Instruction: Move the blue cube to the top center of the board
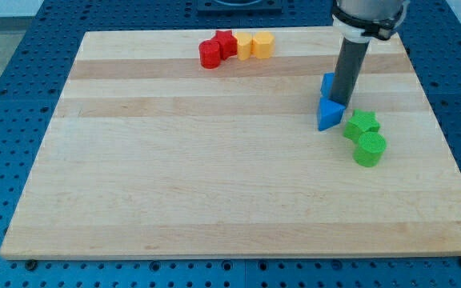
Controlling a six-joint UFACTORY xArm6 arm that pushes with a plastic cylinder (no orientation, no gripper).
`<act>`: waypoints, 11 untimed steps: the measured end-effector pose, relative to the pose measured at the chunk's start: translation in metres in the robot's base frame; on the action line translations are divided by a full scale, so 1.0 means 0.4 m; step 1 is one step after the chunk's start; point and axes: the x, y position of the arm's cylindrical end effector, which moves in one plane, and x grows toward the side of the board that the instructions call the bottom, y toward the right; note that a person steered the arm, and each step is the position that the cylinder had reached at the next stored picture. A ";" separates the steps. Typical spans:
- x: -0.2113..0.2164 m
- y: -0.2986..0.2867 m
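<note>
Right now my tip [342,102] sits between two blue blocks.
No fingers here; blue cube [327,82] is half hidden behind the rod, blue triangular block [330,115] just below.

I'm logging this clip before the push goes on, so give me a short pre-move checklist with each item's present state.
1. Blue cube located: ok, though the rod hides most of it.
2. My tip against the cube: cannot tell; it ends between the cube and the blue triangular block, contact hidden.
3. Tip on the correct side for pushing toward the top center: ok; it sits at the cube's right and below.
4. Top center free: not ok; the red cylinder, red star, yellow block and yellow hexagonal block sit there.
5. Green star and green cylinder off the route: ok.
</note>
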 end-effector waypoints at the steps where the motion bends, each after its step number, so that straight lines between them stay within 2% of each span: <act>1: -0.015 0.026; 2: -0.019 0.081; 6: -0.130 0.014; 9: -0.137 -0.190; 10: -0.097 -0.244; 11: -0.131 -0.288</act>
